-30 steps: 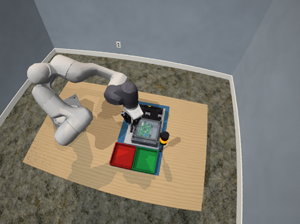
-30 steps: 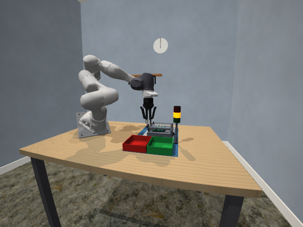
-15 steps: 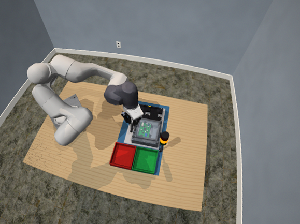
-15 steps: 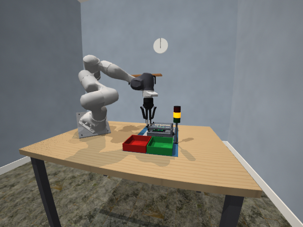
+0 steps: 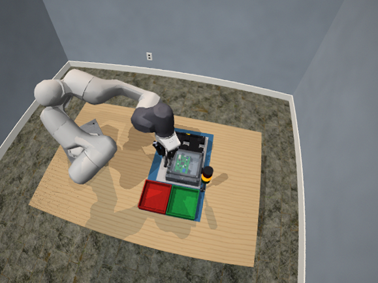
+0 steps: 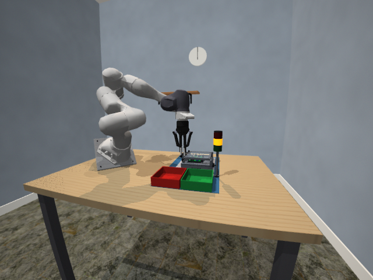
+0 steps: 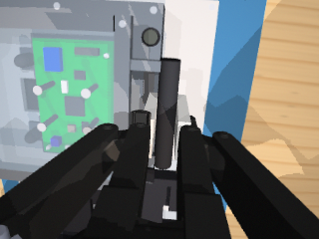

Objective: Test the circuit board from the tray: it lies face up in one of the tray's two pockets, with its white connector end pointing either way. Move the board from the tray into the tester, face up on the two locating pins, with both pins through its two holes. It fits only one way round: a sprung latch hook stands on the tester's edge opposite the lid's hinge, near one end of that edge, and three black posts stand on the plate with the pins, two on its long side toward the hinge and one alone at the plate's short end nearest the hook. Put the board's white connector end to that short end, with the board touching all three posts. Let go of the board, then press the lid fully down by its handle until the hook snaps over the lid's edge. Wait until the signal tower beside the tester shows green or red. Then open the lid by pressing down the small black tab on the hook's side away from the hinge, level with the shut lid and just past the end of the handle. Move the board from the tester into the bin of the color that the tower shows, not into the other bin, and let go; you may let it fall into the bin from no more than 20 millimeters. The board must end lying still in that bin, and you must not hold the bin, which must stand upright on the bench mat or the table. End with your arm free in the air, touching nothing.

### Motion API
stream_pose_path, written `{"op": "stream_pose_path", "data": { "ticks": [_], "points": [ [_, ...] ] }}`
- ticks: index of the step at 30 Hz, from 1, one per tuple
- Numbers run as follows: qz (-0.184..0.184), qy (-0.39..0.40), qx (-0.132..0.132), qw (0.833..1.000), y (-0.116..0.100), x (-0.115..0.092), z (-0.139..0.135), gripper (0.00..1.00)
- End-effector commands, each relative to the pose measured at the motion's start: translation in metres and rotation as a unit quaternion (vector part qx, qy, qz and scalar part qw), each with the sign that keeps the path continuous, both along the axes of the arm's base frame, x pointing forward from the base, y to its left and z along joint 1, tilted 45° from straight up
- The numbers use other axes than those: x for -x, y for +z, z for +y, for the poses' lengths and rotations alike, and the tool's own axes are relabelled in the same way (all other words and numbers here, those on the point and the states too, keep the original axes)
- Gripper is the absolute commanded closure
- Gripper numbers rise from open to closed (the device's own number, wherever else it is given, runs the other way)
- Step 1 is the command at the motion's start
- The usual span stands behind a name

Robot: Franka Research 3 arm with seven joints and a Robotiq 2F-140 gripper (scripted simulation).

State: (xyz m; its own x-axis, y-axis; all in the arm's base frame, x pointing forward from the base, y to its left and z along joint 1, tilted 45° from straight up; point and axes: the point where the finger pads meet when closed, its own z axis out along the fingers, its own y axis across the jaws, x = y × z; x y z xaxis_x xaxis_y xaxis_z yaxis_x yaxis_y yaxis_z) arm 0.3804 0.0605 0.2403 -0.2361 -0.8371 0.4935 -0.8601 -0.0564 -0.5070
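The green circuit board (image 7: 70,95) lies face up in the tester (image 5: 184,167), under the clear lid, which lies flat over it. My gripper (image 7: 166,108) stands at the tester's edge and is shut on the lid's black bar handle (image 7: 166,112); the gripper also shows in the top view (image 5: 165,158) and in the exterior view (image 6: 182,150). The signal tower (image 6: 217,140) beside the tester shows amber. A grey block with a dark round top (image 7: 151,36) sits just past the far end of the handle.
The red bin (image 5: 155,196) and the green bin (image 5: 183,202) stand side by side on the blue mat in front of the tester, both empty. The black tray (image 5: 191,140) lies behind the tester. The tower (image 5: 207,174) stands at the tester's right corner.
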Motion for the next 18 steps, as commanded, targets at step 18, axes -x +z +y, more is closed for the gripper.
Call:
{"op": "stream_pose_path", "data": {
  "ticks": [18],
  "points": [
    [-0.001, 0.0, -0.003, 1.0, -0.0033, -0.0025, -0.0013, 0.7]
  ]
}}
